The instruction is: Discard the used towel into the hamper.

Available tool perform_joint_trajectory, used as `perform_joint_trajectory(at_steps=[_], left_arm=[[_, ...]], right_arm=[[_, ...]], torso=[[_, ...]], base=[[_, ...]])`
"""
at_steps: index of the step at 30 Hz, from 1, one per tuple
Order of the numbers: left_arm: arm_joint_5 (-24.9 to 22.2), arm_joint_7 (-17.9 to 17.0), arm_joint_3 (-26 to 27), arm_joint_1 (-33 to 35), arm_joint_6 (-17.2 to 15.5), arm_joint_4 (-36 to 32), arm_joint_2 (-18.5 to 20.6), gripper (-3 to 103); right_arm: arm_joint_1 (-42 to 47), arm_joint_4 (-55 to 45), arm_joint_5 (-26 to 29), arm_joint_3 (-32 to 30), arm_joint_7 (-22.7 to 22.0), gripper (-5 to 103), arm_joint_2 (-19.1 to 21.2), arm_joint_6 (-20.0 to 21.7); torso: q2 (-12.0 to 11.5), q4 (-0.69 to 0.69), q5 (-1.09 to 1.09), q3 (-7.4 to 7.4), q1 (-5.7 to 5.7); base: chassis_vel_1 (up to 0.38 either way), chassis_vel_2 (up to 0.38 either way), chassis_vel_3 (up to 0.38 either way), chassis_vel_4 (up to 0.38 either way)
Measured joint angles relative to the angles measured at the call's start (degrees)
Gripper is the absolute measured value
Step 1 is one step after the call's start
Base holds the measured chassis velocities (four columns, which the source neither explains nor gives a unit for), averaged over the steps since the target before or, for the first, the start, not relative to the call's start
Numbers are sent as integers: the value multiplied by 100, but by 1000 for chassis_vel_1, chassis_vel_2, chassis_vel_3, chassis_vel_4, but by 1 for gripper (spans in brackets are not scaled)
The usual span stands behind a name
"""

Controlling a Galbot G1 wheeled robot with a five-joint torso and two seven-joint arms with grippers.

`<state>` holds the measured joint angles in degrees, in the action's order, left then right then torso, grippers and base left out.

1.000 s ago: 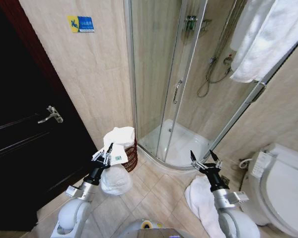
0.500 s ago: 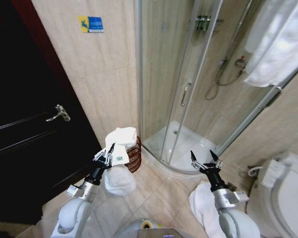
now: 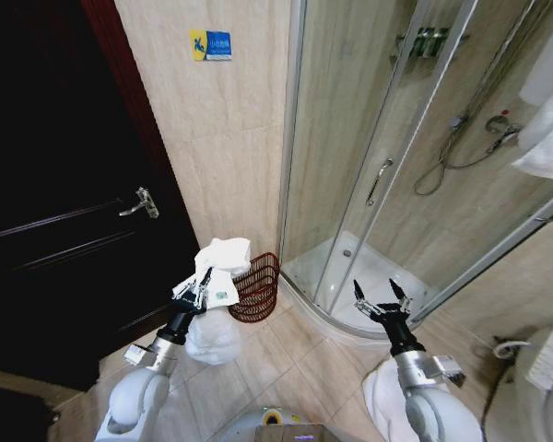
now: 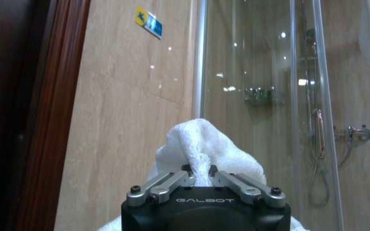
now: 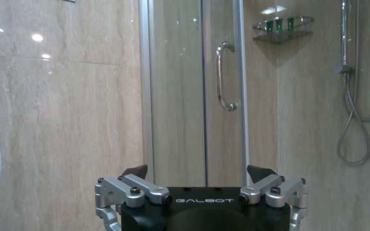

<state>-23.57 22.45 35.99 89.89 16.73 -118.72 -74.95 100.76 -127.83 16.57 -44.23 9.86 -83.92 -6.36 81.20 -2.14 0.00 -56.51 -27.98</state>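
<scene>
The towel (image 3: 219, 261) is white and bunched, and it is pinched in the left end effector (image 3: 201, 284), whose fingers are closed on a fold of the cloth; in the left wrist view the cloth (image 4: 201, 149) rises straight out between the two closed fingers. The towel is held in the air, near the hamper (image 3: 257, 287) and a little to its left, not yet over the opening. The hamper stands on the floor (image 3: 286, 359) in the corner where the tiled wall (image 3: 230, 166) meets the glass shower door (image 3: 387, 157).

Compared with one second ago, the whole head view has shifted: the dark door (image 3: 64, 212) now fills more of the left side, and the toilet is almost gone at the right. So the camera has turned; both arms keep the same pose in front of the body. I judge that the robot is lining itself up with the hamper, and the drop remains to be done.

The right end effector (image 3: 382, 296) is spread open and empty, held forward on the right side.
</scene>
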Motion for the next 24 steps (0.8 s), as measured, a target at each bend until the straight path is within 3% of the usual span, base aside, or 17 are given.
perform_joint_trajectory(at_steps=[24], left_arm=[[-12,39,1,-6,12,27,1,5]], right_arm=[[-19,37,5,-17,62,100,-9,-46]], torso=[[0,-2,0,0,0]], base=[[-36,36,40,-37]])
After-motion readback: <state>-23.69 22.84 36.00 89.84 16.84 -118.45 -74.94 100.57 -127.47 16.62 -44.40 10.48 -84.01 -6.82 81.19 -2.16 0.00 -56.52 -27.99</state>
